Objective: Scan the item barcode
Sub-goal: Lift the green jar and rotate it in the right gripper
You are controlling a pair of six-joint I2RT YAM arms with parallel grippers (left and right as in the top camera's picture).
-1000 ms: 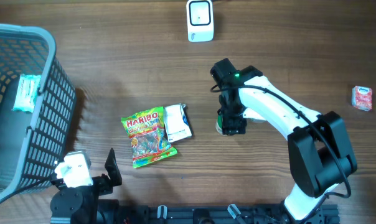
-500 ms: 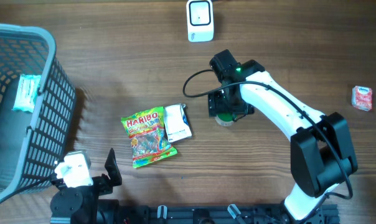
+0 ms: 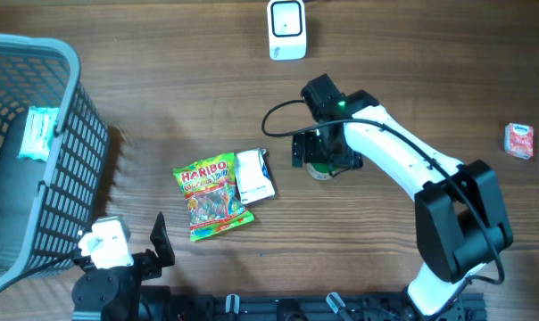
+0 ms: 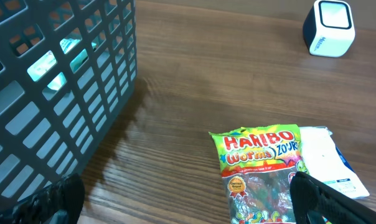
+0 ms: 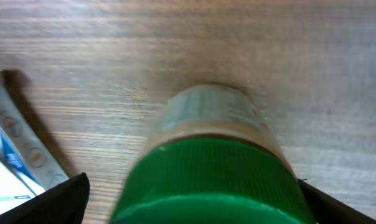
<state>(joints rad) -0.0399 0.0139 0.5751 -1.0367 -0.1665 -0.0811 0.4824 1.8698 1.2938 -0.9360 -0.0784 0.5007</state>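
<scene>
1 Haribo bag [image 3: 211,196] nr jar [image 3: 321,169], scanner [image 3: 286,29] far

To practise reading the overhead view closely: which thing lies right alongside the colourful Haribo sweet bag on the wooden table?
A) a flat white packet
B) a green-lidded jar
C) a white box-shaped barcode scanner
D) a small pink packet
A: the flat white packet lies edge to edge with the colourful Haribo sweet bag, and nothing else sits that near it.
</scene>
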